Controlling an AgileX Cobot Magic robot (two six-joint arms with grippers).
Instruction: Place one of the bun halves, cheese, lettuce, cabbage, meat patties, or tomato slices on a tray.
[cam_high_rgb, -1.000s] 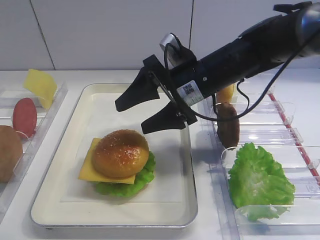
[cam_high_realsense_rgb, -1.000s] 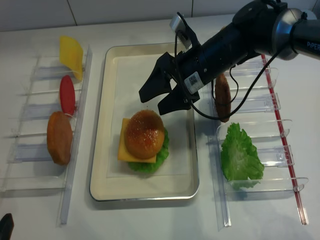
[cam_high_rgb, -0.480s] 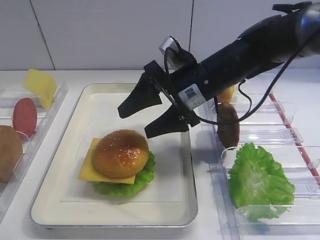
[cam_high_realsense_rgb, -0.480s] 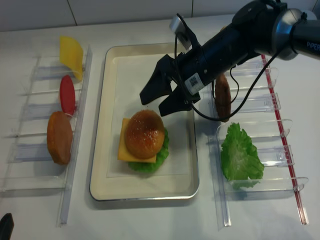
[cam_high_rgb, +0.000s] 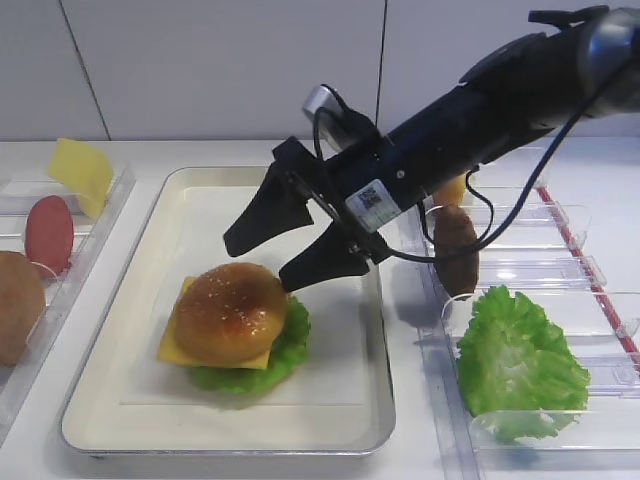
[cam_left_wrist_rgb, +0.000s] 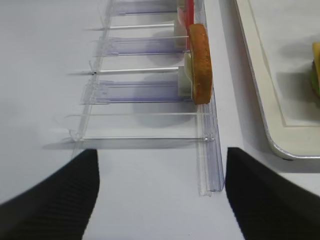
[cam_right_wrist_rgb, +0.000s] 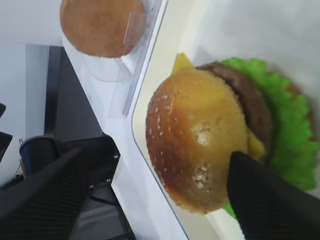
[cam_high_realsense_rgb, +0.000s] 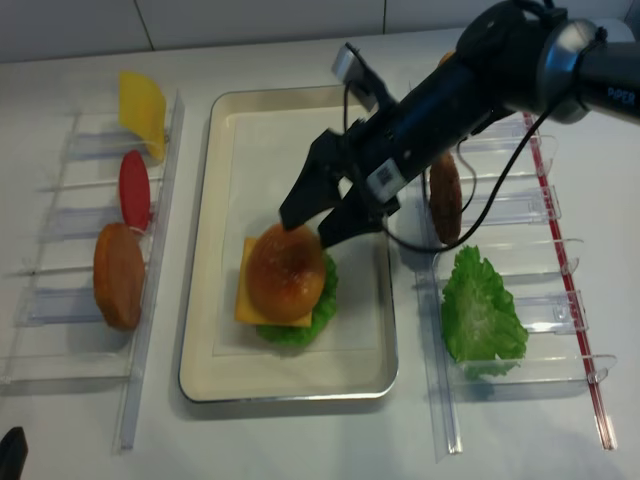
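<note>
A stacked burger sits on the silvery tray (cam_high_rgb: 150, 250): a sesame-specked bun half (cam_high_rgb: 232, 312) on top, with cheese (cam_high_rgb: 172, 347) and lettuce (cam_high_rgb: 292, 345) under it. My right gripper (cam_high_rgb: 262, 262) is open and hangs low over the bun's far right side. In the right wrist view the bun half (cam_right_wrist_rgb: 197, 137) lies between the fingers. One fingertip (cam_right_wrist_rgb: 245, 167) touches its edge and the other stands well apart. A dark meat patty (cam_right_wrist_rgb: 252, 102) shows beneath the bun. My left gripper (cam_left_wrist_rgb: 160, 170) is open over bare table, with nothing between its fingers.
The clear rack on the left holds a cheese slice (cam_high_rgb: 80, 172), a tomato slice (cam_high_rgb: 48, 232) and a bun half (cam_high_rgb: 18, 305). The rack on the right holds a meat patty (cam_high_rgb: 456, 250) and a lettuce leaf (cam_high_rgb: 520, 365). The left rack's end (cam_left_wrist_rgb: 210, 175) lies near my left gripper.
My right gripper has come down and to the left onto the burger. The top bun has slid slightly left on the stack. The gripper stays open.
</note>
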